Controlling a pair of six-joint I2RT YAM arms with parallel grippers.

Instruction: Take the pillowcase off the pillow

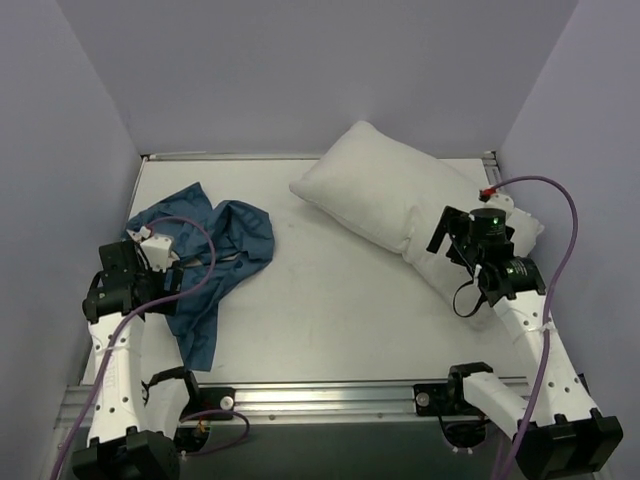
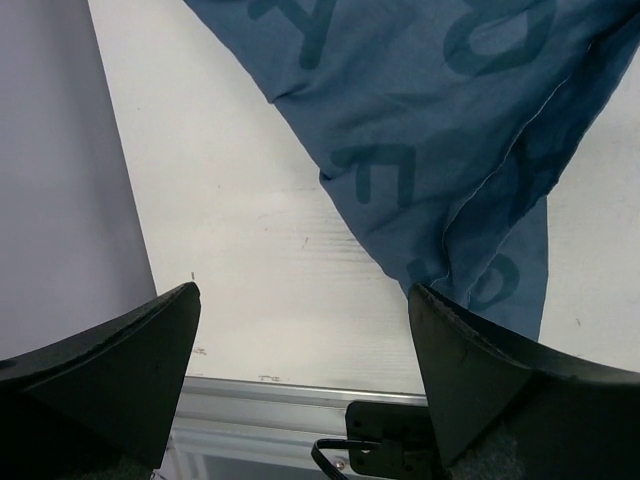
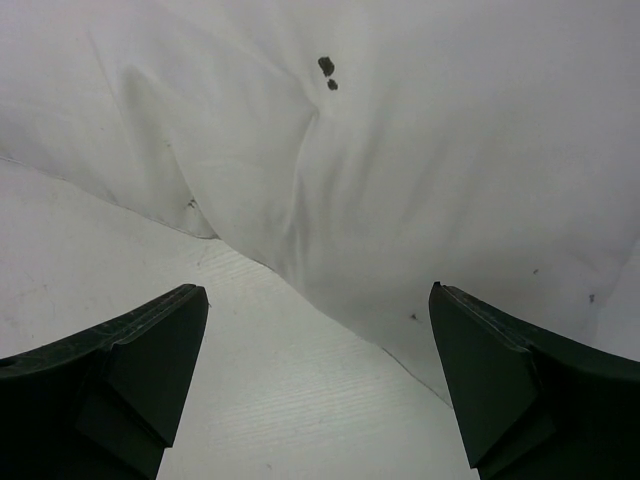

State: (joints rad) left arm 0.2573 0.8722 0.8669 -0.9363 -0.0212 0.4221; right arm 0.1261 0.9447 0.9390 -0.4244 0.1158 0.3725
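My left claw (image 2: 302, 300) stood wide, with nothing between its fingers. Under the gap I saw bare worktop (image 2: 250, 250) and, nearer me, the metal rail (image 2: 280, 395) at its near edge. The narrow tail of the pillowcase (image 2: 430, 120) ran down beside one finger (I could not tell whether cloth and finger touched). The rest of it spread away from the claw, blue and creased, with letters printed across it.

My right claw (image 3: 318, 295) was equally wide and held nothing. Between its fingers lay white worktop, and just beyond the tips the plump edge of the pillow (image 3: 400, 150) filled the wrist view, with two small dark specks (image 3: 327, 68) on its cover.

From the overhead camera, the pillowcase lay crumpled on the left side of the worktop beside the left arm, completely off the pillow and well apart from it. The bare white pillow lay at an angle on the right, running from the back of the worktop toward the right wall, with the right arm crossing in front of its nearer end.
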